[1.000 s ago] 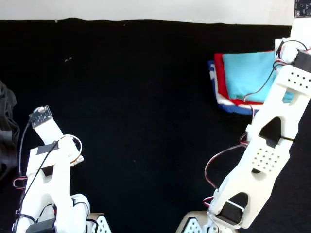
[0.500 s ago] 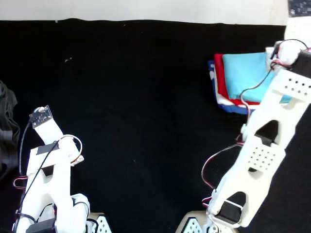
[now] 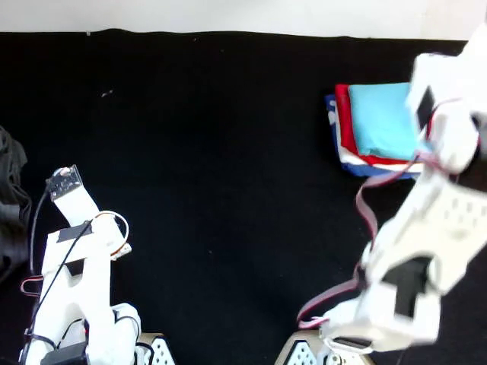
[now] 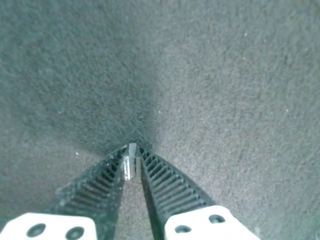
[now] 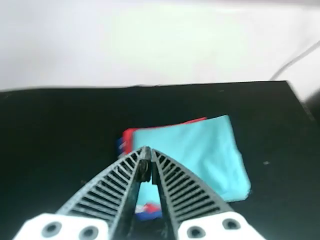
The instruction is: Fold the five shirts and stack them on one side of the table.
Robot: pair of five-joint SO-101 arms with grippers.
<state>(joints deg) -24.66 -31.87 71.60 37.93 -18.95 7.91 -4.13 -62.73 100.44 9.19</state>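
A black, felt-covered table (image 3: 228, 152) runs to a white wall (image 3: 228, 15) at 12 o'clock, with the folded shirts (image 3: 380, 125), turquoise on top, stacked at 2 o'clock, while the left gripper (image 4: 131, 161) and right gripper (image 5: 145, 165) are both clenched on nothing.

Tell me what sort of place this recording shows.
Likely a robotics lab bench: two white arms mounted at a black-clothed table, a plain white wall behind, and a stack of folded shirts.
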